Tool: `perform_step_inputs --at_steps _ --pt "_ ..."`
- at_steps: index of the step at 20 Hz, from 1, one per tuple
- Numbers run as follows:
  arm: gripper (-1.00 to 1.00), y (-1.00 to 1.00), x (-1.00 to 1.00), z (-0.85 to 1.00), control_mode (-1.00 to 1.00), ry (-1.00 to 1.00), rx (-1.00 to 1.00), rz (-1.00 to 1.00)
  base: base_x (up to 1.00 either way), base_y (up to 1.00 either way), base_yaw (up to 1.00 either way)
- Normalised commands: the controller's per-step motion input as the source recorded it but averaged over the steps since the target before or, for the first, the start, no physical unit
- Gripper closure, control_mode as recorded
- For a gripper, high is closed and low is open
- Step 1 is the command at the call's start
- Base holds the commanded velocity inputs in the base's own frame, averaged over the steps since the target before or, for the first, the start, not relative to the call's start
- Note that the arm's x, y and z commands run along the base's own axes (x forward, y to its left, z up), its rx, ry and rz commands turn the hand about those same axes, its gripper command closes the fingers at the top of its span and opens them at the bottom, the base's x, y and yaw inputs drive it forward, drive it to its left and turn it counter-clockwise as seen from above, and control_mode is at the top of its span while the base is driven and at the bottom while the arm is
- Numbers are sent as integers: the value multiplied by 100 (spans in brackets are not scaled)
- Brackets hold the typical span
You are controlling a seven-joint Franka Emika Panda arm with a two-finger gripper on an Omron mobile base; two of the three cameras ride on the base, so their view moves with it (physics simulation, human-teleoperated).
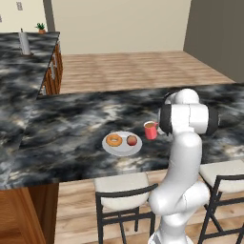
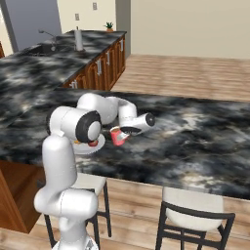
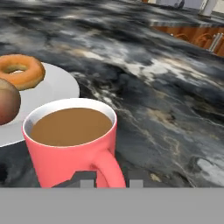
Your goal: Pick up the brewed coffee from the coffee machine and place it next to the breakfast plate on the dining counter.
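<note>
- The hand (image 3: 109, 183) is mostly cut off in the hand view; its tips close on the mug's handle.
- The red mug (image 1: 150, 129), full of brown coffee, sits just beside the white plate (image 1: 119, 148) well back from the worktop's (image 1: 71, 119) stool-side edge.
- The plate holds a doughnut (image 1: 114, 140) and an apple (image 1: 132, 140).

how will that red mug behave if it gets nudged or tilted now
The mug looks rigid, so it should slide rather than flex. Its coffee sits close to the rim, so even a small tilt would probably spill. The counter looks polished, so a nudge could skid it toward the plate.
</note>
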Motion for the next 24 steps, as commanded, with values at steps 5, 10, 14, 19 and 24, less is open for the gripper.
perform_step_inputs --at_steps 5,10,14,19,24 --pt "-100 0 9 -20 -100 -3 0 8 0 0 0" --pt "-100 0 -14 0 -100 -4 0 8 0 0 0" --pt "-100 2 -54 10 -100 -5 -1 8 0 0 0" --pt "-100 17 -68 32 -100 -6 -4 7 0 0 0" --pt "-100 24 -71 55 -100 -5 -6 7 0 0 0"
